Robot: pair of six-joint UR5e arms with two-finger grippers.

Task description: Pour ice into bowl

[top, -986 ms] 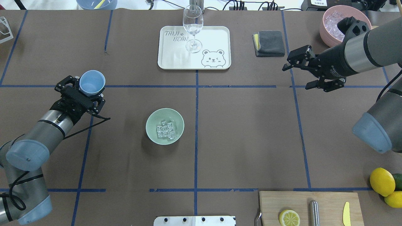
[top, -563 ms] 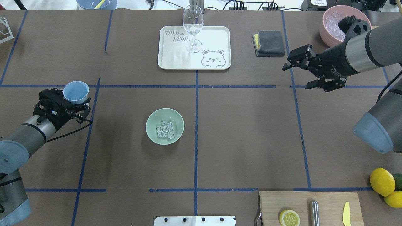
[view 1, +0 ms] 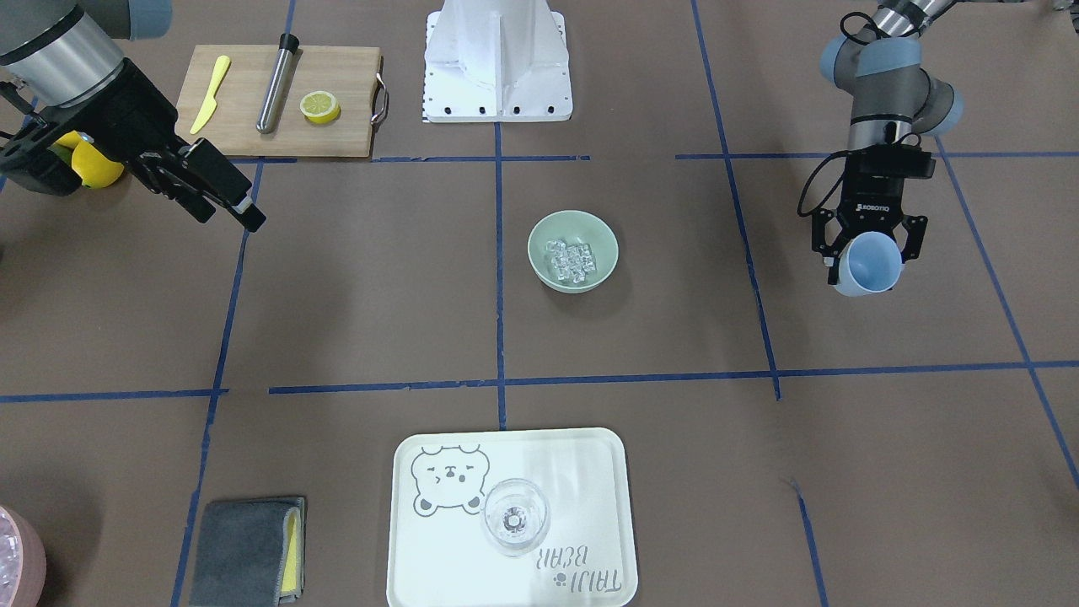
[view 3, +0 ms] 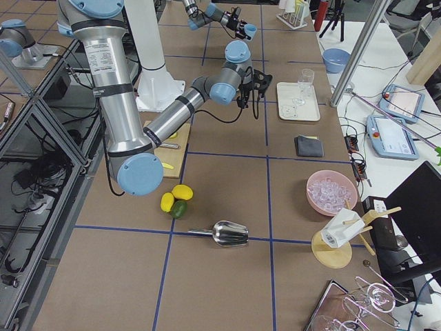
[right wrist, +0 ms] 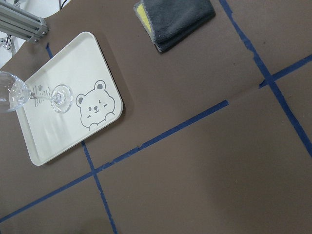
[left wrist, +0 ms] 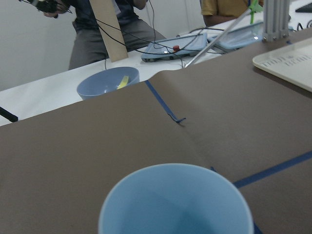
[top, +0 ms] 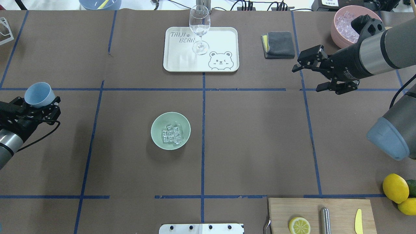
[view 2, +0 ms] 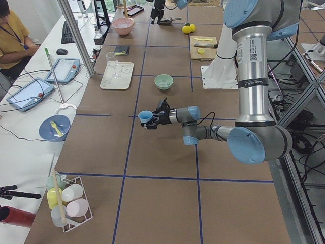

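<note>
Inside the bowl point(top: 157, 128) lies ice point(top: 171, 134); left jaws clamp blue cup point(top: 38, 94).

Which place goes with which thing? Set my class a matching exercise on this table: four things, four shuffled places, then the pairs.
Things
1. ice cubes
2. blue cup
3. wine glass
4. lemon half

Places
A. on the wooden cutting board
B. in the green bowl
C. held in the left gripper
D. on the bear tray

Pairs: 1-B, 2-C, 3-D, 4-A
</note>
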